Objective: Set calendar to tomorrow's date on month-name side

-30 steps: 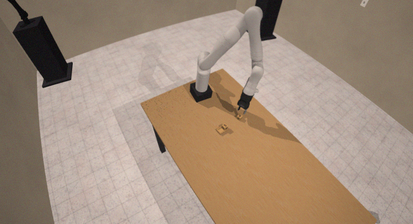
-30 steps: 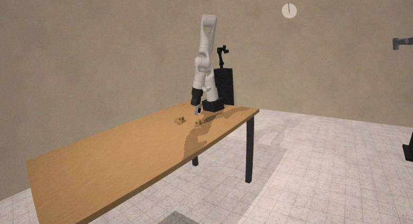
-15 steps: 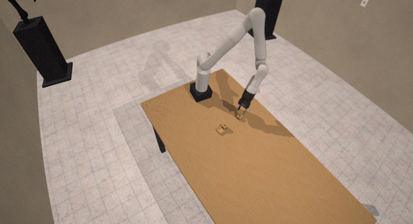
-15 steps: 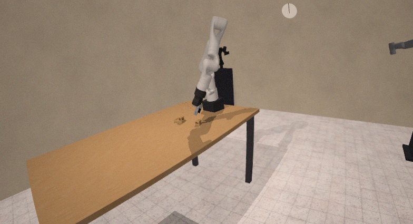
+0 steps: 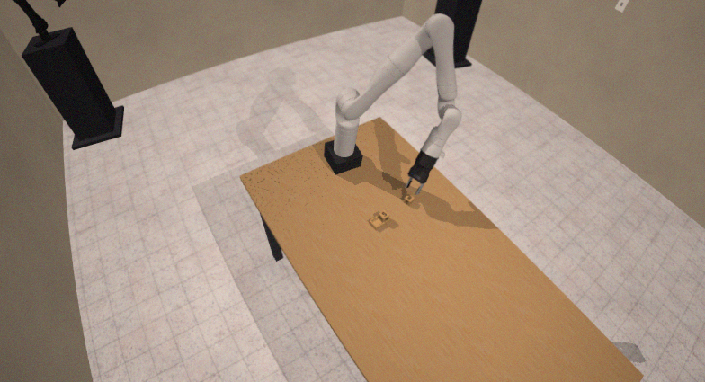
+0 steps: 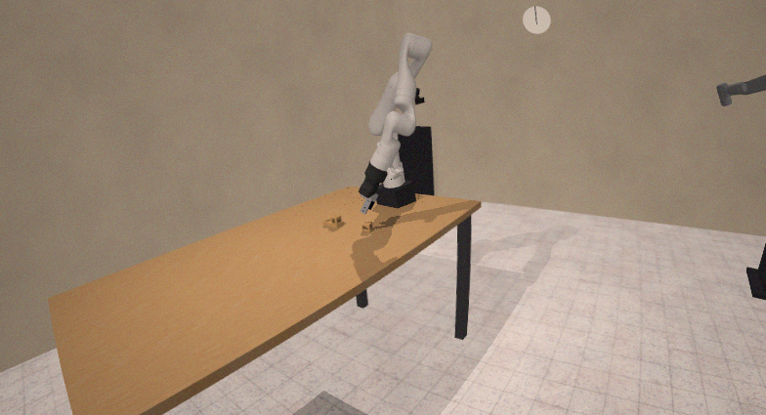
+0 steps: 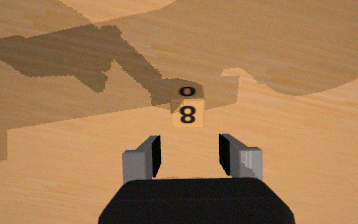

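Observation:
A small wooden cube point(image 5: 408, 199) point(image 6: 366, 227) point(image 7: 188, 114) lies on the table, outside the tray. In the wrist view it shows a black 8 on its lit face and a foreshortened 0 on the shaded face beyond. My gripper point(image 5: 414, 189) point(image 6: 364, 210) point(image 7: 189, 148) is open and empty, tilted, a little above the cube. In the wrist view the cube lies beyond the fingertips, between their lines. The small wooden tray point(image 5: 379, 226) stands apart from it on the table, with another cube point(image 5: 384, 215) point(image 6: 337, 220) at one end. Digits and month there are too small to read.
The arm's black base point(image 5: 343, 158) point(image 6: 396, 194) stands at the table's far end. The arm's shadow falls across the table around the loose cube. The table's long edge point(image 5: 498, 228) runs beyond the cube, on the side away from the tray.

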`<state>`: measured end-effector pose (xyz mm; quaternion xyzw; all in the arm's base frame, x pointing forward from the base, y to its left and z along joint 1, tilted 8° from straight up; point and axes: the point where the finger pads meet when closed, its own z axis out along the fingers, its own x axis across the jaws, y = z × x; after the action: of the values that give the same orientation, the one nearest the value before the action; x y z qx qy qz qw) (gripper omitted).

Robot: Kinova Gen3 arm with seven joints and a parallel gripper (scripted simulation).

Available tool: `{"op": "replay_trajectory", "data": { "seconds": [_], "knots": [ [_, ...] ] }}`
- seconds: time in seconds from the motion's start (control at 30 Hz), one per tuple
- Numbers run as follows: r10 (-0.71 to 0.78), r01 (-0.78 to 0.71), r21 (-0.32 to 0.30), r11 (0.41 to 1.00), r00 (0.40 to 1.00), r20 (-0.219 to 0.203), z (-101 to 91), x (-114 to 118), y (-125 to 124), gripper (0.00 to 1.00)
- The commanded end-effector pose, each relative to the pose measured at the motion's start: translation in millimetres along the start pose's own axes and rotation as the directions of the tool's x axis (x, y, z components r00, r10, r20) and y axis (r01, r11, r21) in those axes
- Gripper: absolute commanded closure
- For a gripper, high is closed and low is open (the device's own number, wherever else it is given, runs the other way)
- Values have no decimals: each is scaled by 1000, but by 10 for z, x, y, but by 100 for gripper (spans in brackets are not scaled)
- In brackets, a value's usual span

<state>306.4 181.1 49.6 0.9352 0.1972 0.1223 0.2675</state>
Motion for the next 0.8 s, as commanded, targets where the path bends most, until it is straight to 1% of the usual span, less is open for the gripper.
{"op": "replay_trajectory", "data": {
  "seconds": [0.0, 0.23, 0.37, 0.47, 0.5, 0.77],
  "knots": [
    [1, 0, -42, 999, 1000, 5, 6, -6, 10, 10],
    [1, 0, -186, 983, 1000, 6, 9, -8, -7, 10],
    [3, -2, -241, 971, 1000, 1, -3, -5, -14, 10],
    [3, -3, -247, 969, 1000, 0, -4, -5, -15, 10],
    [1, -3, -243, 970, 1000, -10, -1, 26, -44, 10],
    [1, -3, -246, 969, 1000, -7, 4, 11, -32, 10]
  ]
}}
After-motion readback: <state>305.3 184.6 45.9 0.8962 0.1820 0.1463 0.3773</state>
